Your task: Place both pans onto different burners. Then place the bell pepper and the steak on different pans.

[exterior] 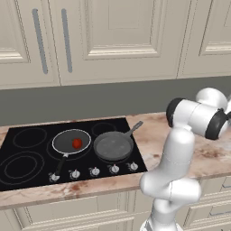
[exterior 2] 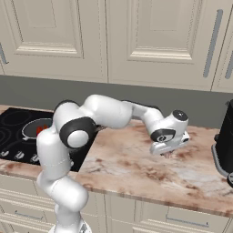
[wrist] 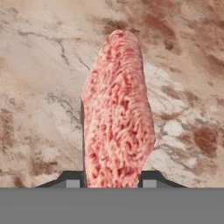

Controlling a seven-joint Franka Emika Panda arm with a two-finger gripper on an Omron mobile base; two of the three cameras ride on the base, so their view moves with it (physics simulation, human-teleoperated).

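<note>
In the hand view the steak [wrist: 116, 113], pink and grainy, lies over the marble counter and fills the gap between my gripper's [wrist: 110, 180] two fingertips, touching both. In the right base view the gripper [exterior 2: 170, 153] hangs low over the counter, well right of the cooktop. On the black cooktop [exterior: 27, 155] the shallow dark pan [exterior: 63, 140] with the pale rim sits on a burner and holds the red bell pepper [exterior: 77, 143]. The deeper grey pan [exterior: 113, 145] sits on the burner to its right with nothing in it.
Two burner rings [exterior: 30, 137] at the cooktop's left are bare. Silver knobs [exterior: 94, 171] line its front edge. A black appliance [exterior 2: 225, 141] stands at the counter's far right. Marble counter [exterior 2: 136, 168] stretches between cooktop and appliance. Cabinets hang above.
</note>
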